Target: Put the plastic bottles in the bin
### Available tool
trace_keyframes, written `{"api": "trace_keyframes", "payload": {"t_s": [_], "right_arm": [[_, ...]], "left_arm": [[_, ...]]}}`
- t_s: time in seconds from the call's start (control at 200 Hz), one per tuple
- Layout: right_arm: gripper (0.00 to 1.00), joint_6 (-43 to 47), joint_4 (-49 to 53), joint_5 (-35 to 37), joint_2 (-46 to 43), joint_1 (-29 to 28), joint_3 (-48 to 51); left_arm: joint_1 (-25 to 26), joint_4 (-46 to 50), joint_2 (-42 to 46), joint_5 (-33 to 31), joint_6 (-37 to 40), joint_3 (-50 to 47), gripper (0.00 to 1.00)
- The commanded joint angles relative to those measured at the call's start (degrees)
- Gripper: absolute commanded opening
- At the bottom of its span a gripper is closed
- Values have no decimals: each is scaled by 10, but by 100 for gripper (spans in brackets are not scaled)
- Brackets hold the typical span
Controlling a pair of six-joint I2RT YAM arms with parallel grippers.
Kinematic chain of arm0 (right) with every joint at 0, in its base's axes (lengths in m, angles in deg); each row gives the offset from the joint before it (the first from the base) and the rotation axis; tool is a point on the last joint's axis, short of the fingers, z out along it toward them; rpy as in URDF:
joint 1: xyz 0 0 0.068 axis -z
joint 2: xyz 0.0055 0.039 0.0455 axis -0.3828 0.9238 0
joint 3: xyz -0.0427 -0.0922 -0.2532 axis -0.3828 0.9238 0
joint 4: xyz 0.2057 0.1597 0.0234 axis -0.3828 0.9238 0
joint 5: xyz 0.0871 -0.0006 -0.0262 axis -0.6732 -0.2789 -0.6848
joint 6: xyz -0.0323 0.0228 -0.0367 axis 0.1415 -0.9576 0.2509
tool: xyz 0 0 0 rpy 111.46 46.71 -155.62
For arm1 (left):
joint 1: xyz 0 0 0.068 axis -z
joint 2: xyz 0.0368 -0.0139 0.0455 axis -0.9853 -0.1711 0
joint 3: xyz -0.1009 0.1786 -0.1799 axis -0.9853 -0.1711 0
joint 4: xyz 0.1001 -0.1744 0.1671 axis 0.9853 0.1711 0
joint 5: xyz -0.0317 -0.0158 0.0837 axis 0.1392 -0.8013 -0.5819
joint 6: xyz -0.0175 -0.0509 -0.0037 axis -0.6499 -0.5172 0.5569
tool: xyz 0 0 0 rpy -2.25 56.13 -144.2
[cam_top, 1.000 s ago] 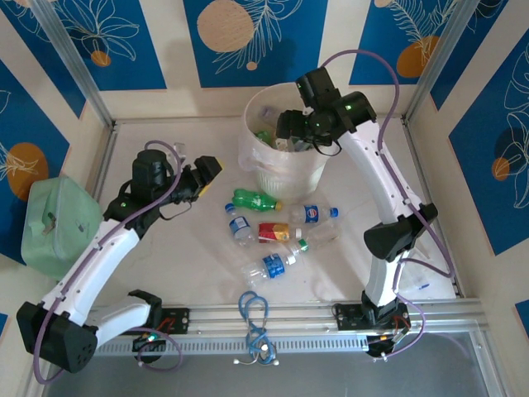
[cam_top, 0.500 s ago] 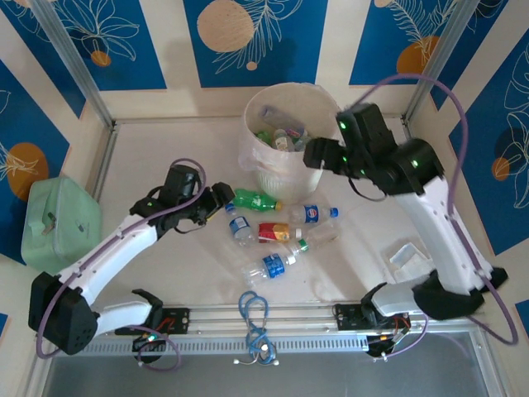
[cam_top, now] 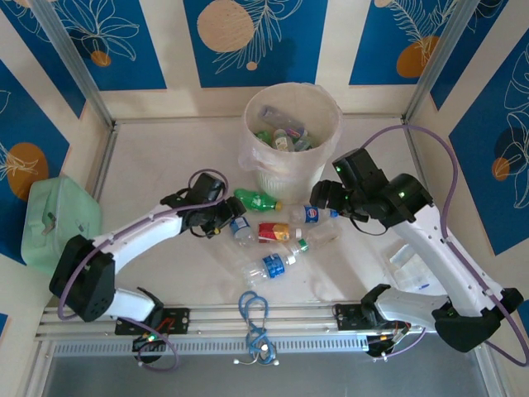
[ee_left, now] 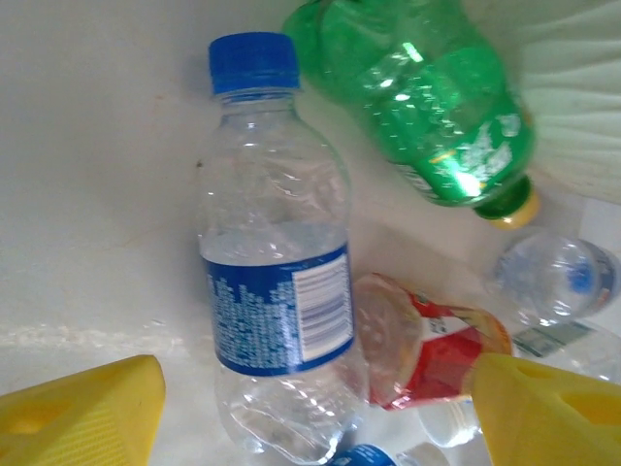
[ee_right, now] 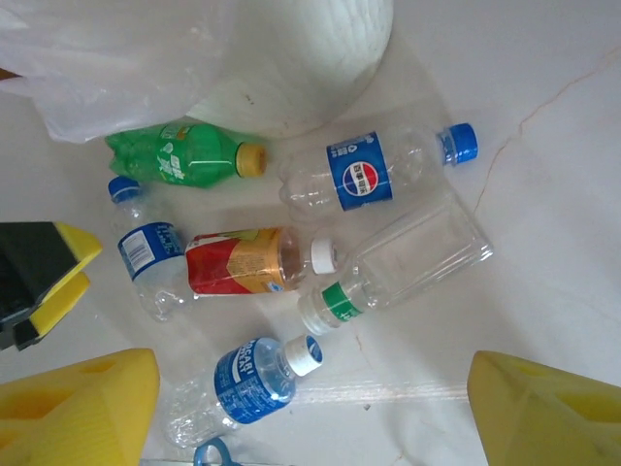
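While earlier over the bin [cam_top: 289,178], right jaws now wide above the bottles [ee_right: 233,260], left jaws closer, wide

Both arms reach forward and bend inward toward each other, the left gripper [cam_top: 223,217] held low with jaws spread wide, the right gripper [cam_top: 322,198] likewise parted and angled downward.

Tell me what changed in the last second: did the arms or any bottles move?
The right gripper left its spot over the bin and swung back down to the plastic bottles on the table, open. The left gripper came down to them, open around a clear blue-labelled bottle. Nothing was picked up. The bin and the six loose bottles stayed put.
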State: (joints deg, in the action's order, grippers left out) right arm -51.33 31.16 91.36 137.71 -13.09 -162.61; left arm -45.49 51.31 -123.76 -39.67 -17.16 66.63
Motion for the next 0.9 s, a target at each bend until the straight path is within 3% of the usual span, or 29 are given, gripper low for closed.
{"api": "trace_keyframes", "payload": {"t_s": [0.0,0.39,0.895], "right_arm": [[83,-20,-21,-18,-16,-4,5],[86,-15,-35,-31,-18,-22,13],[85,-23,-51,-29,-5,-63,8]], "left_arm": [[11,-4,-26,-10,-9,14,82],[23,-36,-105,-5,-21,19,82],[22,-21,-125,-9,-14,18,62]]}}
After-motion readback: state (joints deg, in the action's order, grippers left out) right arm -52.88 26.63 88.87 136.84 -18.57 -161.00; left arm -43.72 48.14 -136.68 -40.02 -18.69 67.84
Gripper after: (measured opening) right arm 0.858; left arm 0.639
